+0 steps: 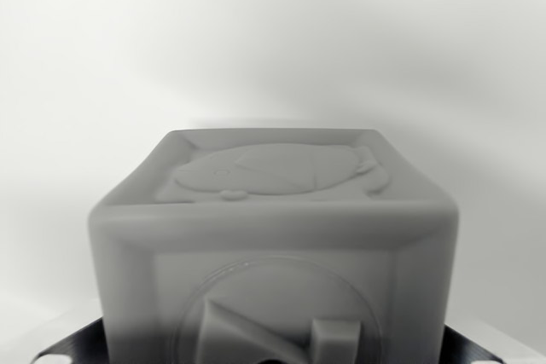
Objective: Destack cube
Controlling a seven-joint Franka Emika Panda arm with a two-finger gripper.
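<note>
A grey cube (pixel 273 245) fills the lower middle of the wrist view, very close to the camera. Its top face carries a raised animal figure and its near face a raised round emblem. My gripper (pixel 273 354) is shut on the cube. Only the dark fingers (pixel 72 347) show, at the bottom corners, pressed against the cube's left and right sides. No second cube is visible; whatever lies under the held cube is hidden.
Behind the cube there is only a pale, blurred white surface (pixel 273 31) with a soft shadow around the cube's far edge.
</note>
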